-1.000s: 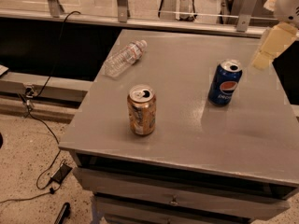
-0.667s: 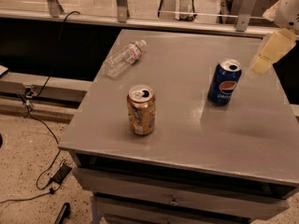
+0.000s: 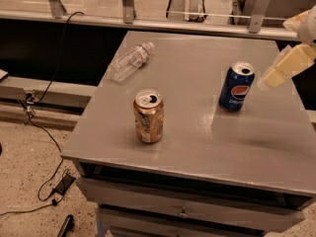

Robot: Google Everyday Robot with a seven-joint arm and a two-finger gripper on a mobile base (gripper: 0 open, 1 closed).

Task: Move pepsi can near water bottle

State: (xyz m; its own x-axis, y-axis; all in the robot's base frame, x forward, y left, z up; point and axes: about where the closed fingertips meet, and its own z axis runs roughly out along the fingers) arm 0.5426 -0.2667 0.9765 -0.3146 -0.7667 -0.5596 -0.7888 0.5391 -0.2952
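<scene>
The pepsi can (image 3: pixel 236 88) stands upright on the right part of the grey table (image 3: pixel 197 132). The water bottle (image 3: pixel 130 61) lies on its side near the table's far left edge, cap pointing to the far right. My gripper (image 3: pixel 284 68) comes in from the right edge, pale and blurred, a little to the right of the pepsi can and above the table, apart from it.
A gold-brown can (image 3: pixel 148 116) stands upright near the table's front left. Drawers sit under the tabletop. A rail with metal posts (image 3: pixel 128 4) runs behind the table. Cables (image 3: pixel 44 181) lie on the floor at left.
My gripper has shifted slightly left and down toward the pepsi can. The cans and bottle have not moved.
</scene>
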